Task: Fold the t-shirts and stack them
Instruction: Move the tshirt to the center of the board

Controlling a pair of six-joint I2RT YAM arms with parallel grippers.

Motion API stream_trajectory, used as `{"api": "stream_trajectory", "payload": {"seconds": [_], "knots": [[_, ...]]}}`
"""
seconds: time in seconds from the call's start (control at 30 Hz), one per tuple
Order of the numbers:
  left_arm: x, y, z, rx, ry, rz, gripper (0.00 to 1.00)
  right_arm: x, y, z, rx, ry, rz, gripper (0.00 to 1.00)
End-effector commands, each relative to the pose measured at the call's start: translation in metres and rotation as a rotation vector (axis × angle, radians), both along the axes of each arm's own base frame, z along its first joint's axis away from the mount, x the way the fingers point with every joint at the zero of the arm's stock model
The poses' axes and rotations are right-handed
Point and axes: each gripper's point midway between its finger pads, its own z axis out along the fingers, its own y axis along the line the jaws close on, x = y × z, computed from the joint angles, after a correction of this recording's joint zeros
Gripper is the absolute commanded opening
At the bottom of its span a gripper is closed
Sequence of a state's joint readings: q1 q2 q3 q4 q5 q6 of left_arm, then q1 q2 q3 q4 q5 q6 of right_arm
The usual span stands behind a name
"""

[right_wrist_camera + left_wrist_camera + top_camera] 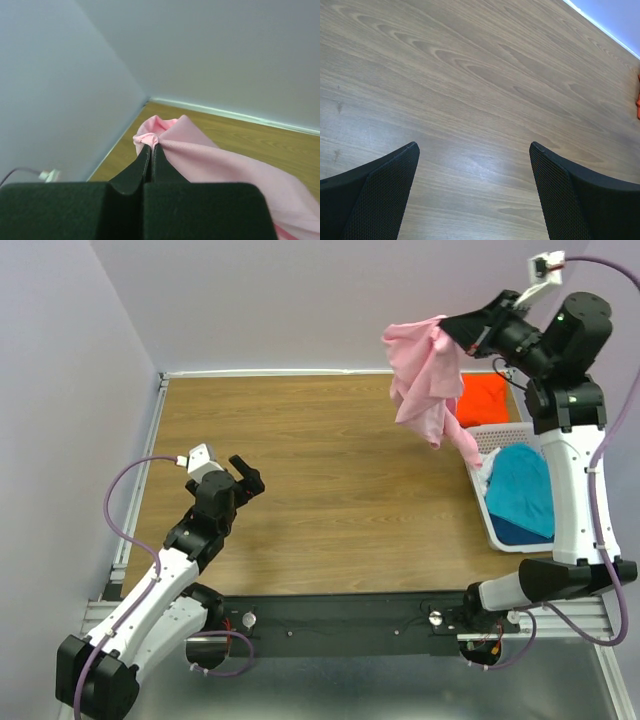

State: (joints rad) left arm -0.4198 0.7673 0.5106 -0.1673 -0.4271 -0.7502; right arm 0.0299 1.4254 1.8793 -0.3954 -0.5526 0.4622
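My right gripper is shut on the light pink t-shirt and holds it high above the table's far right; the shirt hangs bunched below the jaws. In the right wrist view the pink t-shirt is pinched at my right gripper. The bright orange t-shirt lies on the table behind the white lattice basket at the right, and the teal t-shirt lies in the basket. My left gripper is open and empty, low over the bare wood at the left; it also shows in the left wrist view.
The wooden table has a white rail along its far edge and left side. Lilac walls stand close on the left and at the back. A sliver of orange cloth shows at the right edge of the left wrist view.
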Motion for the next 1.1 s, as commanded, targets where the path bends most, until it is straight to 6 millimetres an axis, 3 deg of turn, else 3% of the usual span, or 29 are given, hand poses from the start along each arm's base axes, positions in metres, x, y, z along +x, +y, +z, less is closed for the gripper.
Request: {"api": "stream_trajectory", "payload": {"seconds": [0.0,0.17,0.3,0.4,0.5,0.53,0.6,0.63,0.67,0.73,0.77,0.83,0.87,0.93,0.97,1.0,1.07], "knots": [[0.003,0.004,0.009,-0.009,-0.010,0.030,0.98,-0.030,0.062,0.022,-0.016,-0.074,0.246,0.01],[0.002,0.001,0.006,-0.025,0.001,0.020,0.98,-0.035,0.111,0.020,-0.023,-0.077,0.373,0.01],[-0.002,-0.002,-0.002,-0.064,0.036,0.024,0.98,-0.035,0.144,-0.003,-0.065,-0.061,0.476,0.01],[-0.006,-0.004,-0.009,-0.084,0.061,0.026,0.98,-0.033,0.151,-0.028,-0.080,-0.011,0.516,0.01],[-0.010,0.000,-0.014,-0.095,0.079,0.051,0.98,-0.019,0.135,-0.072,-0.109,0.087,0.369,0.01],[-0.011,0.000,-0.015,-0.100,0.080,0.054,0.98,-0.012,0.119,-0.102,-0.141,0.143,0.258,0.01],[-0.011,-0.002,-0.016,-0.109,0.080,0.044,0.98,-0.005,0.098,-0.138,-0.176,0.212,0.122,0.01],[-0.011,-0.003,-0.018,-0.110,0.084,0.039,0.98,-0.005,0.086,-0.192,-0.214,0.327,0.059,0.01],[-0.011,-0.005,-0.019,-0.114,0.085,0.034,0.98,-0.006,0.074,-0.210,-0.229,0.361,-0.011,0.01],[-0.009,-0.009,-0.023,-0.121,0.086,0.017,0.98,-0.003,0.048,-0.264,-0.264,0.471,-0.142,0.01],[-0.009,-0.011,-0.025,-0.123,0.088,0.009,0.98,-0.011,0.039,-0.308,-0.297,0.565,-0.167,0.04],[-0.006,-0.018,-0.030,-0.123,0.101,-0.031,0.98,-0.014,0.030,-0.349,-0.328,0.659,-0.209,0.22],[-0.006,-0.021,-0.034,-0.123,0.111,-0.042,0.98,-0.017,0.018,-0.370,-0.360,0.701,-0.268,0.51],[-0.003,-0.028,-0.044,-0.117,0.136,-0.076,0.98,-0.018,0.011,-0.385,-0.370,0.741,-0.314,0.67],[-0.002,-0.030,-0.049,-0.115,0.147,-0.081,0.98,-0.020,0.008,-0.387,-0.370,0.748,-0.332,0.83],[-0.001,-0.031,-0.053,-0.109,0.159,-0.088,0.98,-0.022,0.002,-0.390,-0.378,0.752,-0.362,0.90],[0.006,-0.037,-0.061,-0.093,0.183,-0.111,0.98,-0.024,-0.003,-0.381,-0.362,0.726,-0.392,0.90]]}}
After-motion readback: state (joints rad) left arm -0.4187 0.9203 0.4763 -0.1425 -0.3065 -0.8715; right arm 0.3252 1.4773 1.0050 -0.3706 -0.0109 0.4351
